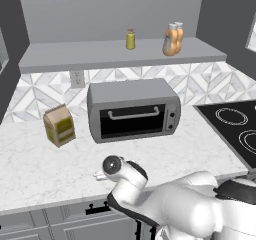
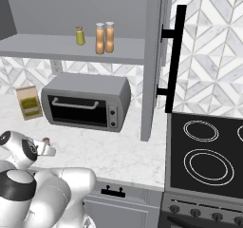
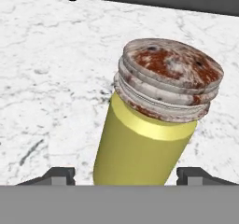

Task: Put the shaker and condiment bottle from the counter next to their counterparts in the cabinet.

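Standing between the 2 parted gripper (image 3: 125, 176) fingertips, the shaker (image 3: 149, 134) looks ungripped.

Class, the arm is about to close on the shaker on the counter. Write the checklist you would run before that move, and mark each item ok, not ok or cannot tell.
1. Shaker sits between the fingertips in the hand view: ok.
2. Shaker stands on the counter, cap up: ok.
3. Fingertips already touching the shaker's sides: cannot tell; a small gap seems to show on each side.
4. Twin shaker stands in the cabinet with free shelf beside it: ok.
5. Both orange bottles are together on the shelf: ok.
6. Toaster oven stands behind the shaker, apart from it: ok.
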Available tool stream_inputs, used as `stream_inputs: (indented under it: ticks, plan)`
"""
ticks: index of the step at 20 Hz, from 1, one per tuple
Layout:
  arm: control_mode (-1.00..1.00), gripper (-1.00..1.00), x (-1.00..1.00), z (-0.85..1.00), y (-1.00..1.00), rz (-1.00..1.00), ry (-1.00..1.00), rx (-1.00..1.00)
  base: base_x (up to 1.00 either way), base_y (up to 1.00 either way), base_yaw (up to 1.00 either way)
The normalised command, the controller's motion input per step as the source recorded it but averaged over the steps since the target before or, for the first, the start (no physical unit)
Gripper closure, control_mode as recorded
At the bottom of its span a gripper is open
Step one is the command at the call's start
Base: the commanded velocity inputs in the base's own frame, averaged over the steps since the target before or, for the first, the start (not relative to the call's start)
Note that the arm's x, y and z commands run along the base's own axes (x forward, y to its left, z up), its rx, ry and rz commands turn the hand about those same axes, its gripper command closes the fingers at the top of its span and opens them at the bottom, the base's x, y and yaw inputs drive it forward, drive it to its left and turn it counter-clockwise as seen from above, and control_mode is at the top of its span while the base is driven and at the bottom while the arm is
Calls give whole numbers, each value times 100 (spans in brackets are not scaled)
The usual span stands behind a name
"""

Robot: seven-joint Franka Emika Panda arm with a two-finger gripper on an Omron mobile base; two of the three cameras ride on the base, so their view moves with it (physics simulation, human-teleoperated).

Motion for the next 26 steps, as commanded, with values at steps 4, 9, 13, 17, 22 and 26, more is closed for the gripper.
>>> stream_inputs:
  ticks: [4, 9, 13, 17, 22, 26]
  plan:
    - [-100, 100, 8, -6, 0, -8, -7, 0, 0, 0, 0]
    - [-100, 100, -3, 21, 0, -6, -12, 1, 0, 0, 0]
    - [-100, 100, -3, 51, -7, -9, -14, 4, 0, 0, 0]
    - [-100, 100, -1, 69, -35, -9, -9, 8, 0, 0, 0]
    - [-100, 100, -17, 85, -45, -10, -5, 1, 0, 0, 0]
    - [-100, 100, -20, 95, -37, -8, -4, 0, 0, 0, 0]
